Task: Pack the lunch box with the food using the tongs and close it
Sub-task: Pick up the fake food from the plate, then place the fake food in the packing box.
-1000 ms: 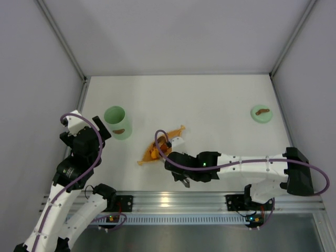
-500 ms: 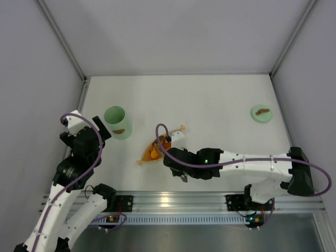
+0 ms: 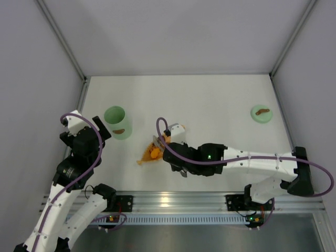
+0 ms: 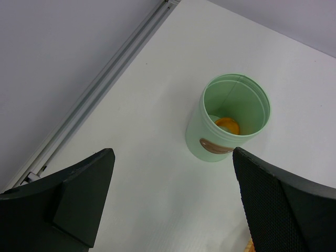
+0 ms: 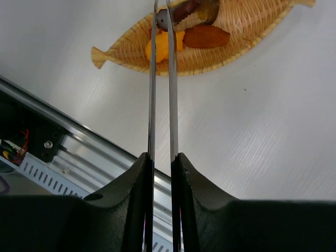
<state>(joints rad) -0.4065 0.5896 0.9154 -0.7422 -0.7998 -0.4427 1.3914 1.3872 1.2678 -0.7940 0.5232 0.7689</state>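
Note:
The mint-green lunch box point(image 3: 117, 122) stands open at the left, and an orange piece of food point(image 4: 227, 126) lies inside it point(image 4: 210, 137). My left gripper point(image 4: 172, 157) hangs open just short of it, holding nothing. My right gripper point(image 5: 161, 157) is shut on the tongs point(image 5: 160, 79), whose arms are squeezed almost together. Their tips are raised above the orange leaf-shaped tray point(image 5: 247, 31) and meet a dark piece point(image 5: 181, 11) at the top edge of the view. An orange piece point(image 5: 165, 46) and a brown one point(image 5: 206, 37) lie beside it. The lid point(image 3: 261, 113) rests far right.
The tray point(image 3: 147, 156) lies between the tub and the right arm point(image 3: 247, 163), close to the aluminium rail point(image 3: 173, 202) at the near edge. Grey walls enclose the table on three sides.
The right arm has risen over the tray, and the tongs have closed a little more. The left arm and the tub have not moved.

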